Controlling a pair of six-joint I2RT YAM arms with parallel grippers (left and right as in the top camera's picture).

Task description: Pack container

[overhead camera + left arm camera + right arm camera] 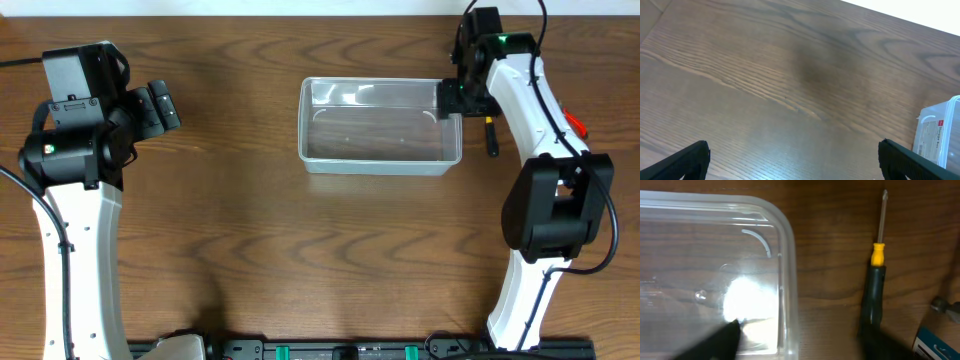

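Straddling container [786,280] end wall, right fingers [715,341] spread apart; left fingers [687,161] spread, container well off

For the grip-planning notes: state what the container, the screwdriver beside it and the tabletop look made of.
Container: clear glossy plastic, it seems; wood grain shows through and glare sits on its floor.
Screwdriver: thin grey metal shaft, likely steel; yellow collar and dark handle, plastic or rubber, unclear which.
Tabletop: matte brown wood grain; solid wood or laminate, cannot tell.
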